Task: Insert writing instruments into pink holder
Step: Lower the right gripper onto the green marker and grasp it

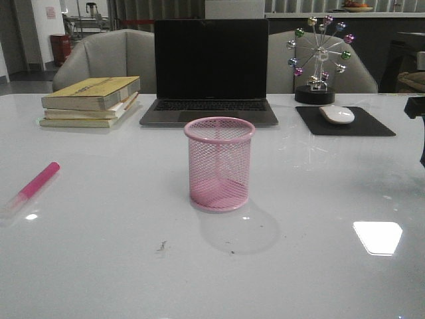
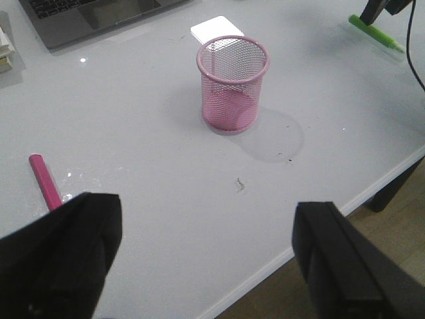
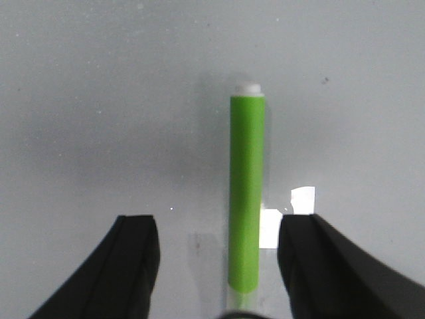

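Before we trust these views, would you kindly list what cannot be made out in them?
- Green marker: outside the front view; its near end is cut off by the right wrist view's edge.
- Pink marker: its lower end is hidden behind the left gripper in the left wrist view.
- Pink holder: outside the right wrist view.
- Right gripper: fingertips cut off by the frame edge.

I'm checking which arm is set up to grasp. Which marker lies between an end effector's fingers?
The green marker, lying flat between the open right end effector. The pink marker lies apart, ungripped.
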Tool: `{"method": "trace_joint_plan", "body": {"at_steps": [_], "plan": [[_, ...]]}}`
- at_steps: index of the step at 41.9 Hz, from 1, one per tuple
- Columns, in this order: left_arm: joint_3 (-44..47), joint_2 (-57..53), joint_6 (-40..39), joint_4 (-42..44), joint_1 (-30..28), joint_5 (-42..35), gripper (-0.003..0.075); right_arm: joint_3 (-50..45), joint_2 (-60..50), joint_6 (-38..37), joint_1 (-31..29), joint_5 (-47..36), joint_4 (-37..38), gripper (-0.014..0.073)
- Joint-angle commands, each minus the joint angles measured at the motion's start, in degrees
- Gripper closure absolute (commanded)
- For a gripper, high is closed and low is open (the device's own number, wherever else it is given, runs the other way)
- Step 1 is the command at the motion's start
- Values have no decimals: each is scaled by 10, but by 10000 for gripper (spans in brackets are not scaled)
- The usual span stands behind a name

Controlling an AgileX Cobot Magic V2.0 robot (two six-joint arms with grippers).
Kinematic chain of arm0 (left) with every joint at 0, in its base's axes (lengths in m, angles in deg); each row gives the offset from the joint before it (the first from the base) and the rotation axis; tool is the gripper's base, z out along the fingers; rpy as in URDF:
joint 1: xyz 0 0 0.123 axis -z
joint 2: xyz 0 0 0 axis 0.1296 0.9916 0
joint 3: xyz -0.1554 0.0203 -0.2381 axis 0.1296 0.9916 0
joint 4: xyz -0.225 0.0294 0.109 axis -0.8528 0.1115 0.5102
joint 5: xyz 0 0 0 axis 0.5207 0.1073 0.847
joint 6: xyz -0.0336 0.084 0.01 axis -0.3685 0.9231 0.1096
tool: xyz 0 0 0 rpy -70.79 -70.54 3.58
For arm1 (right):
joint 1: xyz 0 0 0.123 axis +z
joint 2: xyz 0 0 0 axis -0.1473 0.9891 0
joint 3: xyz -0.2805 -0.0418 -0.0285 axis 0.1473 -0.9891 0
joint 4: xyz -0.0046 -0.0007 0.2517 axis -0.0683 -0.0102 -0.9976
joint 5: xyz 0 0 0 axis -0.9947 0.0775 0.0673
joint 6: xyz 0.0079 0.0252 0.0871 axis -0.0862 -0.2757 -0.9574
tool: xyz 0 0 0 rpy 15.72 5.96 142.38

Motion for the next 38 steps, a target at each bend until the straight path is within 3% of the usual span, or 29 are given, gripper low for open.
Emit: {"method": "trace_joint_plan", "body": {"at_steps": [1, 24, 27, 33, 38], "plan": [[-16, 3, 1, -6, 4, -44, 138, 33, -6, 19, -4, -15, 0, 97], [-16, 3, 1, -9, 4, -44, 138, 109, 79, 21, -4, 2, 7, 108], [-16, 3, 1, -13, 4, -44, 138, 112, 81, 21, -4, 3, 8, 186], [-16, 3, 1, -21, 4, -44, 138, 117, 80, 21, -4, 3, 8, 424], [-16, 3, 1, -21, 4, -44, 138, 118, 75, 21, -4, 1, 8, 489]]}}
